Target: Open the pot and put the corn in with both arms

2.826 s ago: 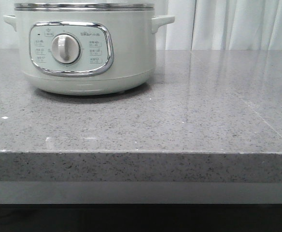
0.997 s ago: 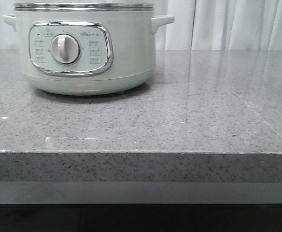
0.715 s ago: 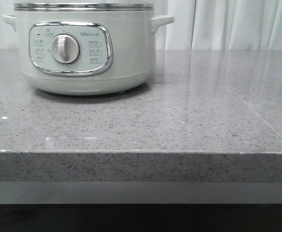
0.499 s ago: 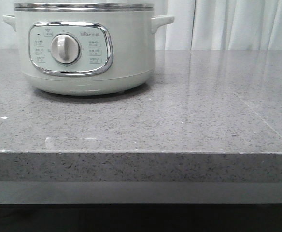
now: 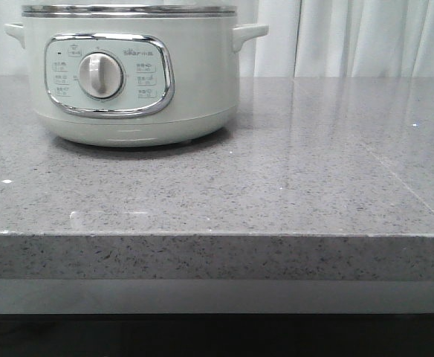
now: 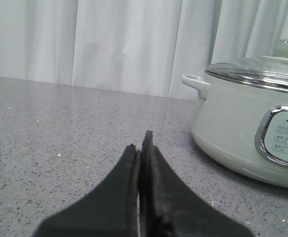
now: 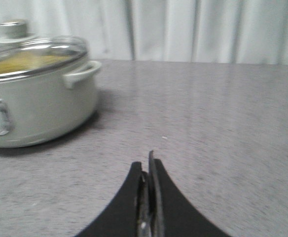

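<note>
The pale grey-white pot (image 5: 135, 82) stands at the back left of the stone table, its dial facing me and its steel-rimmed glass lid (image 6: 262, 69) resting on it. In the right wrist view a blurred yellow shape (image 7: 20, 61) shows through the lid (image 7: 33, 49); I cannot tell whether it is the corn. No corn lies on the table in any view. My left gripper (image 6: 141, 143) is shut and empty, low over the table to the left of the pot (image 6: 242, 133). My right gripper (image 7: 146, 163) is shut and empty, to the right of the pot (image 7: 40, 108). Neither gripper appears in the front view.
The grey speckled table (image 5: 299, 171) ends in a thick front edge (image 5: 217, 253). White curtains (image 5: 366, 37) hang behind it. The pot's side handles (image 5: 248, 33) stick out on both sides, and the lid has a round knob (image 7: 13, 28) on top.
</note>
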{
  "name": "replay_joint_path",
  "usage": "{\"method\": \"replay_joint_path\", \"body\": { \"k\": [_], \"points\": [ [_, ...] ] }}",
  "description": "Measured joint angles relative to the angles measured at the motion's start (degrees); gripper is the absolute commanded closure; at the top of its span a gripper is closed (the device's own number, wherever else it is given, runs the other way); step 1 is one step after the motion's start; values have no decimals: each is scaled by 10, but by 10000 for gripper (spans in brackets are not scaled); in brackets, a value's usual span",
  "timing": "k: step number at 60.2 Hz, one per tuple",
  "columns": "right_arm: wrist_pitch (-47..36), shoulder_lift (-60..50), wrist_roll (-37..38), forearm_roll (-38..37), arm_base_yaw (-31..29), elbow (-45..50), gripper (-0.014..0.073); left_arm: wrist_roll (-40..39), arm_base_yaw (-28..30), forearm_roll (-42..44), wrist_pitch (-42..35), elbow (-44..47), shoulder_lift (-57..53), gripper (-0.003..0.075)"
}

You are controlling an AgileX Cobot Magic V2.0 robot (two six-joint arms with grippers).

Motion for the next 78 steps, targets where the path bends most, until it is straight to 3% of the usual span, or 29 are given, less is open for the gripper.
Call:
{"method": "replay_joint_path", "body": {
  "k": [12, 26, 61, 78],
  "points": [
    [-61, -89, 0, 0, -61, 119, 661, 0, 0, 0, 0, 0, 0, 741],
    [-107, -132, 0, 0, -73, 204, 661, 0, 0, 0, 0, 0, 0, 741],
    [-127, -134, 0, 0, -73, 209, 661, 0, 0, 0, 0, 0, 0, 741],
    [-152, -134, 83, -93, -73, 209, 661, 0, 0, 0, 0, 0, 0, 741]
  ]
}}
